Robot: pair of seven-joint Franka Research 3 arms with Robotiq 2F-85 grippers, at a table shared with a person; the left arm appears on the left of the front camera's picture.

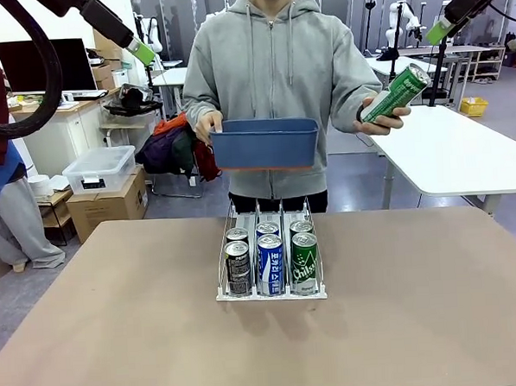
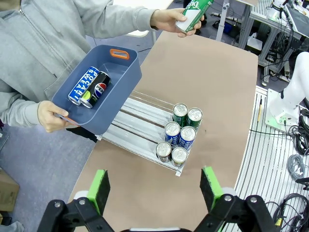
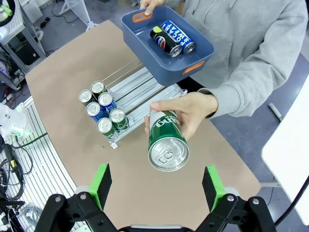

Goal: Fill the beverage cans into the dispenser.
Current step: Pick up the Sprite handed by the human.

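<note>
Green pads of the left gripper [image 2: 155,186] and right gripper [image 3: 157,186] stand spread to their widest with nothing between them, both high above the table [image 1: 118,321]. From the front, the wall of the blue bin [image 1: 264,145], which a person holds over the far end of the dispenser [image 1: 281,211], hides what lies inside. The wrist views look down into it, where a black can [image 3: 161,41] and a blue-and-white can [image 3: 176,36] lie on their sides, side by side. Six cans [image 1: 270,263] stand upright at the dispenser's near end, two per lane: black left, blue-and-white middle, green right. The person's other hand [image 3: 195,111], off to the far right, holds a green can [image 3: 166,140] tilted, its long axis slanting up and right, silver top aimed at the right wrist camera.
</note>
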